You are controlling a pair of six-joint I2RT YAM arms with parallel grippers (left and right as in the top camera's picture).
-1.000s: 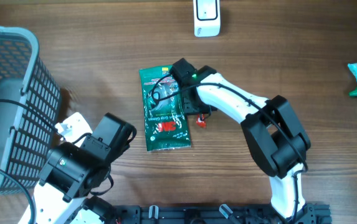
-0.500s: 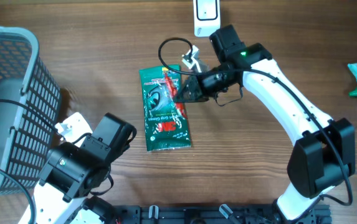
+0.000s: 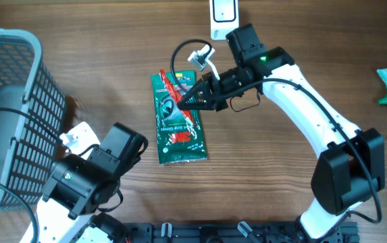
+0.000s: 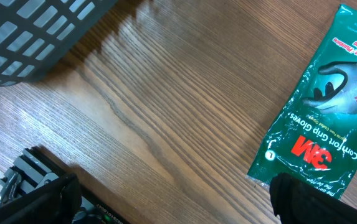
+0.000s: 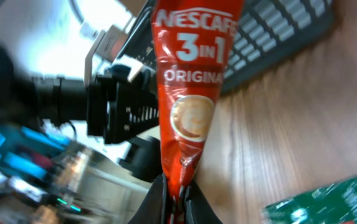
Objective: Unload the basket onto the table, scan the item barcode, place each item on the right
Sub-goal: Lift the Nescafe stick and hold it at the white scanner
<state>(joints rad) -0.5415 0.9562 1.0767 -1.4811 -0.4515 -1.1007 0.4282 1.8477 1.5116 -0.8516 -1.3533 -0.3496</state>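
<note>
- My right end effector is pinched nearly shut around the middle of the red Nescafé sachet. It holds the sachet up over the green glove pack, which lies flat on the counter.
- My left end effector is spread wide and holds nothing. It hangs well above the counter near the basket.
- The grip takes the sachet near its middle. The film looks slick and glossy, so I judge a quick swing could let it slide out or droop.
- The white scanner sits near the far edge, close beside the right arm. I can't see a barcode on the sachet. The printed front faces my wrist camera, so the wrong side could reach the scanner.
- A black cable loop curls just beside the sachet, and turning the wrist might snag it.
- The sachet is a long, flat, crinkly stick. The glove pack is a soft, wrinkled plastic pouch, and the counter is matte wood grain.
</note>
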